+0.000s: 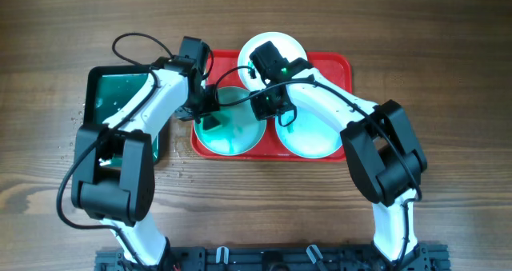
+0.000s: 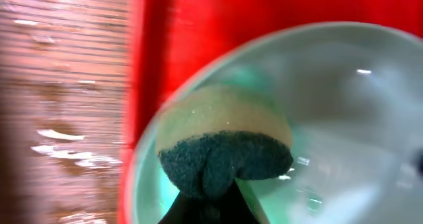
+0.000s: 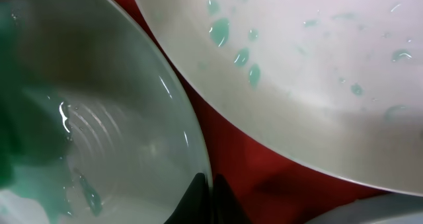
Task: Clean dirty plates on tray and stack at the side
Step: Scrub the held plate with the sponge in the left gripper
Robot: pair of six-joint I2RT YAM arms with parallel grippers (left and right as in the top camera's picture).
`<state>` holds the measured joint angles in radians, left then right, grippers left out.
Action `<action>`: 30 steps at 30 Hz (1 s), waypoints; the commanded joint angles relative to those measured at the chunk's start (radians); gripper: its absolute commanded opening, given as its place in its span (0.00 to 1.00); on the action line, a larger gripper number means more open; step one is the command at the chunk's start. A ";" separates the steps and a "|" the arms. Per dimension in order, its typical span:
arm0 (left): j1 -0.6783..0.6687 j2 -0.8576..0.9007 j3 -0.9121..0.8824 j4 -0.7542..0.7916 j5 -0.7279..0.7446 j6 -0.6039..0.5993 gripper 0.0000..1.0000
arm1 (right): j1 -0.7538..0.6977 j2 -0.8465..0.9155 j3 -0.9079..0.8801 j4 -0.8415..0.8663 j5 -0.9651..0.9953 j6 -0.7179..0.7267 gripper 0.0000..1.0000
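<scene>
The red tray (image 1: pixel 340 63) holds three plates: a white plate (image 1: pixel 296 49) at the back and two pale turquoise plates, left (image 1: pixel 236 139) and right (image 1: pixel 312 139). My left gripper (image 1: pixel 210 115) is shut on a sponge (image 2: pixel 221 141), tan on top with a dark green pad, pressed on the left turquoise plate (image 2: pixel 344 105) near its left rim. My right gripper (image 1: pixel 268 105) is shut on that plate's right rim (image 3: pixel 210 197). In the right wrist view the white plate (image 3: pixel 310 65) shows teal droplets, and the turquoise plate (image 3: pixel 99 118) looks wet.
A smaller dark green tray (image 1: pixel 120 95) with liquid in it sits left of the red tray. Water drops lie on the wooden table (image 1: pixel 448 63) around it. The red tray rim (image 2: pixel 142 85) runs close beside the sponge.
</scene>
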<state>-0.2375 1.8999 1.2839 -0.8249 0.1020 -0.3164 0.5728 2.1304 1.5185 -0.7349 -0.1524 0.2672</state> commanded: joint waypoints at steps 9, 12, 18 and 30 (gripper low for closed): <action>-0.039 -0.002 -0.185 0.157 0.137 -0.006 0.04 | -0.002 0.024 -0.007 -0.003 0.017 0.006 0.05; -0.039 -0.002 -0.187 0.143 -0.055 -0.032 0.04 | -0.002 0.024 -0.007 -0.008 0.017 0.005 0.05; -0.039 -0.022 -0.159 0.064 -0.354 -0.115 0.04 | -0.004 0.024 -0.007 -0.013 0.017 0.005 0.05; 0.020 -0.382 -0.122 0.069 -0.070 -0.115 0.04 | -0.003 -0.038 0.081 -0.015 -0.001 0.012 0.04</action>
<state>-0.2649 1.6337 1.1435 -0.7551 -0.0742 -0.4137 0.5728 2.1300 1.5425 -0.7486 -0.1562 0.2867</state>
